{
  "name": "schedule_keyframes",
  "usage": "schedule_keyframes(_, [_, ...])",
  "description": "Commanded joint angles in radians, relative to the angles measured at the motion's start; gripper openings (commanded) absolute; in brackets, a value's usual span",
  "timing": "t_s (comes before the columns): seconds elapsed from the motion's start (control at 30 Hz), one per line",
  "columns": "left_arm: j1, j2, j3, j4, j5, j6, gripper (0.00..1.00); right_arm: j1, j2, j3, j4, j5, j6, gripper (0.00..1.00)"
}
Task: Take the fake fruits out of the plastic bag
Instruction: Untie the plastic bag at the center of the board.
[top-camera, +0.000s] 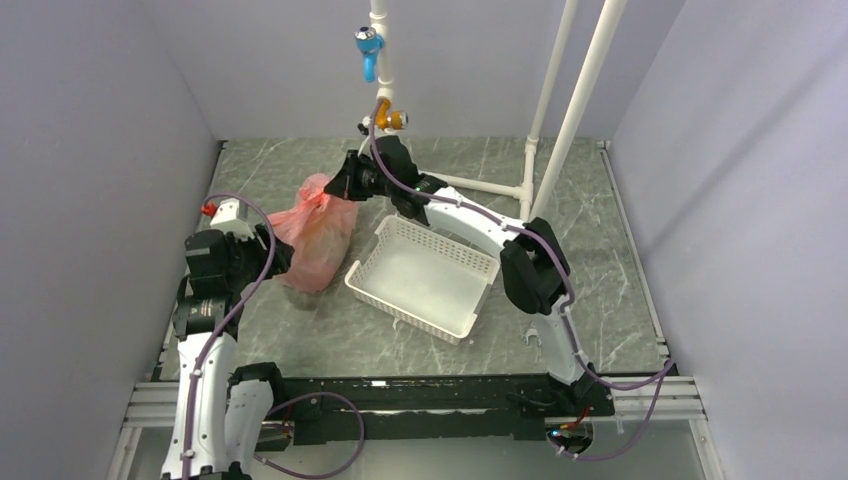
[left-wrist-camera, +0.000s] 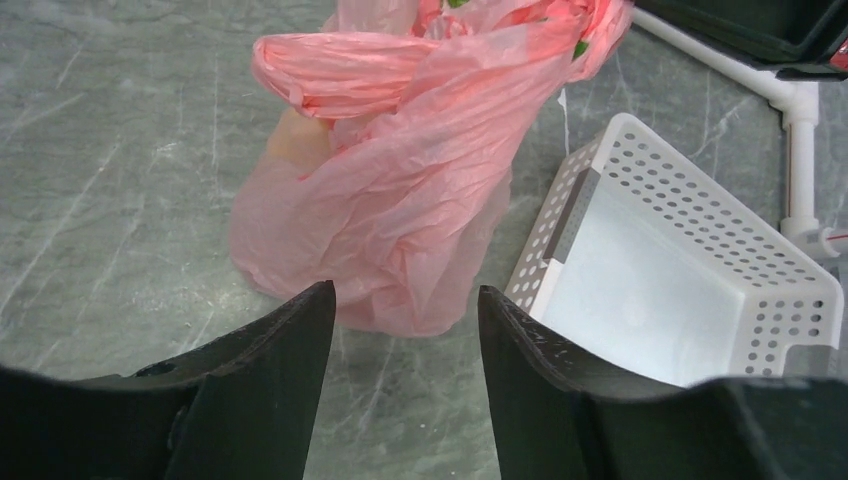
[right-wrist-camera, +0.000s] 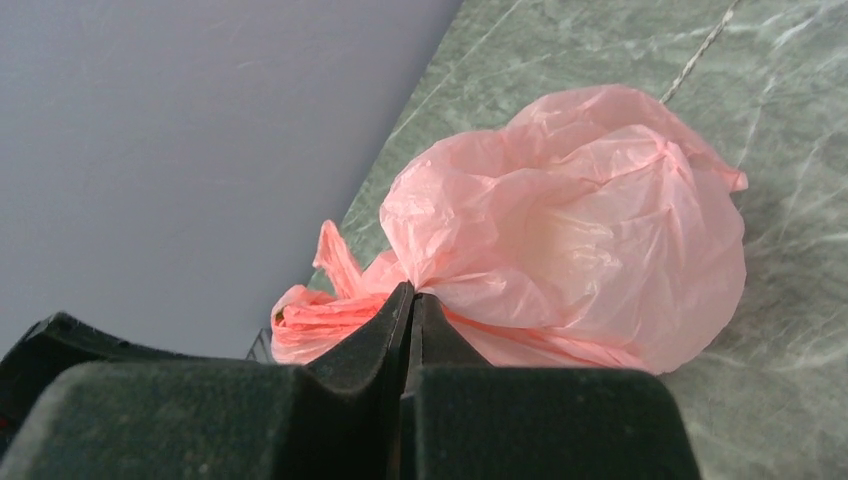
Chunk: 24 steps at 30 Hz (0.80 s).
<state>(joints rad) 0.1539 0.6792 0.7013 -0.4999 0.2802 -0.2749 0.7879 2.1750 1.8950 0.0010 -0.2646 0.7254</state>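
Note:
The pink plastic bag (top-camera: 318, 235) hangs bunched over the grey marbled table, left of the white basket. My right gripper (top-camera: 338, 188) is shut on the bag's gathered top, with the pinched folds showing at its tips (right-wrist-camera: 413, 293). My left gripper (left-wrist-camera: 405, 290) is open just short of the bag's (left-wrist-camera: 400, 200) lower end, with the bag's bottom showing between its fingers and nothing in them. The fake fruits are mostly hidden inside the bag (right-wrist-camera: 580, 230). Only a pale yellowish shape (left-wrist-camera: 295, 140) shows through its wall, and a green bit (left-wrist-camera: 580, 47) near the top.
An empty white slotted basket (top-camera: 440, 238) sits right of the bag, its near corner close to my left gripper's right finger (left-wrist-camera: 720, 200). A white pipe frame (top-camera: 570, 110) rises at the back right. Grey walls close in the left, right and back.

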Motion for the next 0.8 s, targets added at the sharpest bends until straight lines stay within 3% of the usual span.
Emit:
schedule_keyframes(0.0, [0.007,-0.039,-0.013,0.069,0.072,0.013,0.65,0.006,-0.066,-0.075,0.045,-0.035,0.048,0.00])
schedule_keyframes(0.23, [-0.006,-0.082,0.015,0.165,0.168,0.013,0.71,0.030,-0.137,-0.162,0.022,-0.015,-0.012,0.00])
schedule_keyframes(0.37, [-0.036,0.085,0.187,0.054,0.164,0.089,0.72,0.034,-0.170,-0.197,0.026,-0.016,-0.033,0.00])
schedule_keyframes(0.5, [-0.159,0.274,0.314,-0.035,0.049,0.180,0.70,0.035,-0.185,-0.206,0.038,-0.032,-0.036,0.00])
schedule_keyframes(0.57, [-0.218,0.314,0.316,-0.017,0.007,0.196,0.70,0.036,-0.195,-0.216,0.044,-0.040,-0.034,0.00])
schedule_keyframes(0.77, [-0.226,0.265,0.221,0.107,0.045,0.186,0.71,0.038,-0.217,-0.234,0.051,-0.053,-0.040,0.00])
